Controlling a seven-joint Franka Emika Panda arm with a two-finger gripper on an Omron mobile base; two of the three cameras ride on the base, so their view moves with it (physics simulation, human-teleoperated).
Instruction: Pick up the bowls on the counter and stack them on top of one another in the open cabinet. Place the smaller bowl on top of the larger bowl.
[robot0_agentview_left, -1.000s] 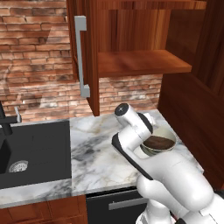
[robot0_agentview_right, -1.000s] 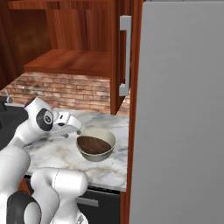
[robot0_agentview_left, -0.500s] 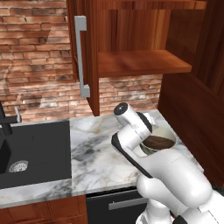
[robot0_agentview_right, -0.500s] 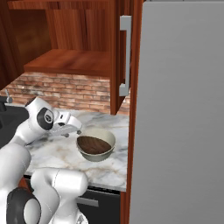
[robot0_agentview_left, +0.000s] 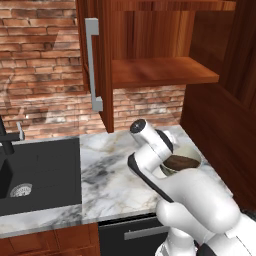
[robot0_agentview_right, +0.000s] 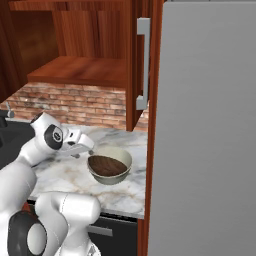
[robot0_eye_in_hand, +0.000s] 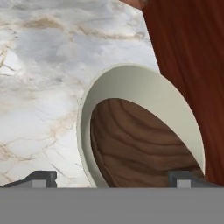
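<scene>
Open gripper (robot0_eye_in_hand: 111, 177) above nested bowls: brown bowl (robot0_eye_in_hand: 140, 144) inside pale bowl (robot0_eye_in_hand: 131, 78) on marble counter (robot0_agentview_left: 107, 170); likely rigid, smooth, best pinched at rim

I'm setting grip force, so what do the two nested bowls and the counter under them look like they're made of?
The smaller bowl looks like dark wood with a matte finish: curved grain lines run across its inside. The larger bowl around it looks like smooth pale ceramic, possibly glazed, plain cream with a clean thin rim. The counter looks like polished marble: white with grey and tan veins.
</scene>
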